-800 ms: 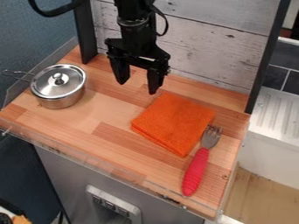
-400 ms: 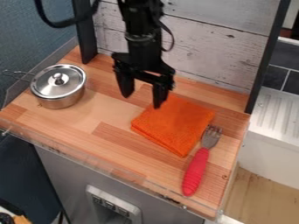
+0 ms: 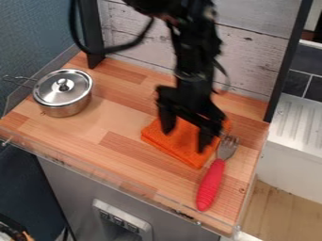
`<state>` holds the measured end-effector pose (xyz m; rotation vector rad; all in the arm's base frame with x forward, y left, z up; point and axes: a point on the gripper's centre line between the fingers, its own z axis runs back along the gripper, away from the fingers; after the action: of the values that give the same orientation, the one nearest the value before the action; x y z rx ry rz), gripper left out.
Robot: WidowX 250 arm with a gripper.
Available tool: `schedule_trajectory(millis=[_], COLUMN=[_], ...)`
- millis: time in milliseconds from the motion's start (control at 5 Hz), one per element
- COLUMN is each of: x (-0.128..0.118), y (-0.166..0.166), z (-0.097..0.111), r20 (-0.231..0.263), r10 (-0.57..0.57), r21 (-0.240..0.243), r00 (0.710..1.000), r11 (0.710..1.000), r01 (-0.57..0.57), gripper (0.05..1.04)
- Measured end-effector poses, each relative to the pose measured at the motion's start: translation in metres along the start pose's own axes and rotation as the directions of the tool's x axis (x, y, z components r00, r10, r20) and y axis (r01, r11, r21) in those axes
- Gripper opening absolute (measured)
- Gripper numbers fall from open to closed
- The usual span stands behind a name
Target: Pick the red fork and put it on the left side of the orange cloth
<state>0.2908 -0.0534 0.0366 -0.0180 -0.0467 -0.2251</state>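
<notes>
Claw (image 3: pixel 185 140) has moved farther over the orange cloth (image 3: pixel 181 153), its 2 fingers apart, near the red fork (image 3: pixel 211 184).

The arm (image 3: pixel 195 52) enters at the top edge of the view and extends downward. The wrist (image 3: pixel 194 84) is located above the hand (image 3: pixel 185 141). The hand is suspended with both fingers (image 3: pixel 167 117) directed downward. The fingers are set apart; the fingertip at image right is lower.

one red fork (image 3: pixel 213 179), one orange cloth (image 3: pixel 175 147), one lidded metal pot (image 3: pixel 63 96), one claw (image 3: pixel 184 142)
</notes>
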Motion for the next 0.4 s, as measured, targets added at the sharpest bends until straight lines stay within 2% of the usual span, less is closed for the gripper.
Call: schedule_trajectory(millis=[200,400], x=[-0.005,-0.012], y=[-0.029,-0.054], z=[-0.009,-0.029], r20=[-0.012,-0.056], r10=[-0.04,-0.055], r21=[0.015,0.032], r00=[0.999,0.997], r11=[0.999,0.998], r01=[0.04,0.057], gripper=[0.998,0.998])
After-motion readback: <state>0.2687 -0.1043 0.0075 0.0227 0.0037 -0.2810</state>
